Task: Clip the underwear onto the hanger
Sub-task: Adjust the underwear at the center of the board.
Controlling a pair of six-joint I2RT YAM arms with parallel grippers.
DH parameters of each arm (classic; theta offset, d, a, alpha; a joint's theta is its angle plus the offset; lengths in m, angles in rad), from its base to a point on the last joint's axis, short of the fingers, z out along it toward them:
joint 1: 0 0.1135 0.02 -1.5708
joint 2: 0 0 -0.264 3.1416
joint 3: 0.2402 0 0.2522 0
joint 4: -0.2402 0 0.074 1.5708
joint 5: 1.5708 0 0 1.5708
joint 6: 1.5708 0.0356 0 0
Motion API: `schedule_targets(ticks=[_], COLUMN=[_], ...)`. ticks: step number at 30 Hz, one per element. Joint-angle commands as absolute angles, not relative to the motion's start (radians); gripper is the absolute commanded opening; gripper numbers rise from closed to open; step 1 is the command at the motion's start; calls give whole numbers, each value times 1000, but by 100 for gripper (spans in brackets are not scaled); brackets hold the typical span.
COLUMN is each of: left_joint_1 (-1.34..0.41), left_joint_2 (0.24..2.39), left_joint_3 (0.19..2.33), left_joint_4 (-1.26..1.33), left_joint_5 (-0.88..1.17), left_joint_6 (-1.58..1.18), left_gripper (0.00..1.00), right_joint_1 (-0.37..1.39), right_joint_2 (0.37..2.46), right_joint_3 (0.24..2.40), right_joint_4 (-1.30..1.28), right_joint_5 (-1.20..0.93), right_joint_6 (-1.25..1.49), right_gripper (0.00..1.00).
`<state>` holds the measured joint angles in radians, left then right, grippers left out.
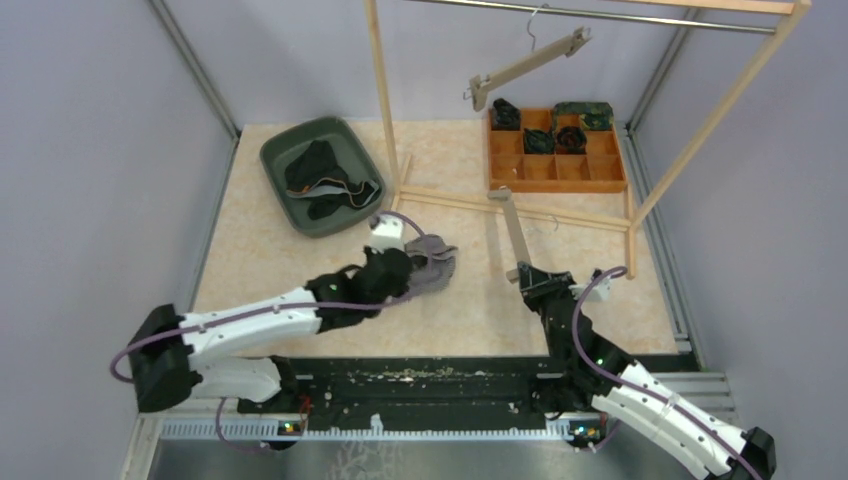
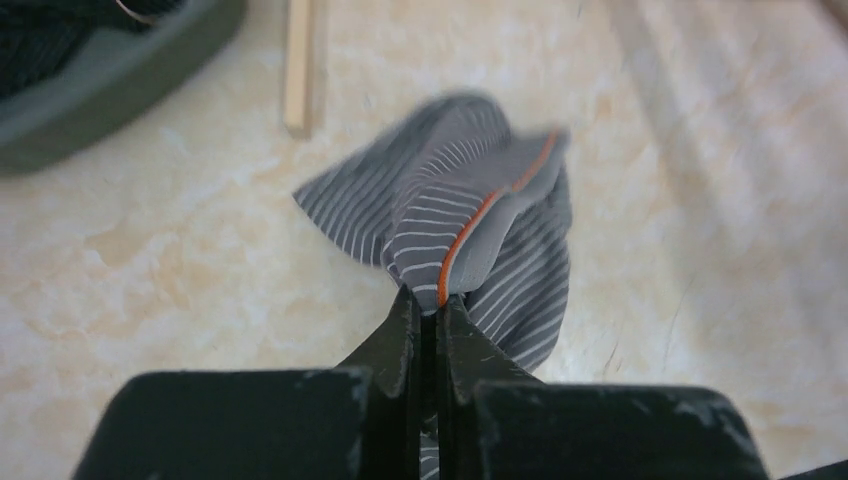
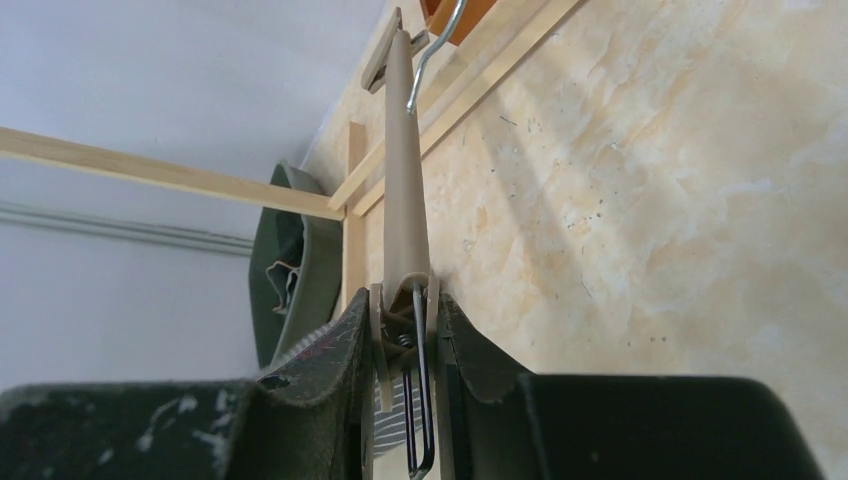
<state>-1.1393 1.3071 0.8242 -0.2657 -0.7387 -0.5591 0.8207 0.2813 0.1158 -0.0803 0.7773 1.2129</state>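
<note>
My left gripper [image 2: 428, 300] is pinched tight on the striped underwear [image 2: 450, 215], and my right gripper [image 3: 405, 300] squeezes the clip [image 3: 379, 335] of the hanger [image 3: 405, 190], so next I think the cloth must go into that clip.

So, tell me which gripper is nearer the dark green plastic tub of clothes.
Left. The left gripper, shut on the grey striped underwear, is close beside the tub; the right gripper, clamping the beige clip hanger, sits farther right.
</note>
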Motion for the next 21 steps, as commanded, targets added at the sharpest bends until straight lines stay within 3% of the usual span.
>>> schedule_targets(ticks=[1,8,15,21], left_joint_1=[-993,-903,-856,-816], left_joint_2=[1106,1079,1168,1177], left_joint_3=[792,1055,1404,1369], left_joint_4=[-18,-133,-413,-477], left_joint_5=[-612,-564,-644,-615], left_joint_6=[-429,-329,-267,-296], left_gripper=[0,0,0,0], right_joint_1=[808,806,805,804], right_joint_2=[255,254,257,257], right_joint_3=[140,139,138,138], right_joint_4=[-56,-53,-49,-51], right_joint_5=[796,801,799,799], right_joint_6=[1200,1193,1193,1194], right_gripper=[0,0,0,0])
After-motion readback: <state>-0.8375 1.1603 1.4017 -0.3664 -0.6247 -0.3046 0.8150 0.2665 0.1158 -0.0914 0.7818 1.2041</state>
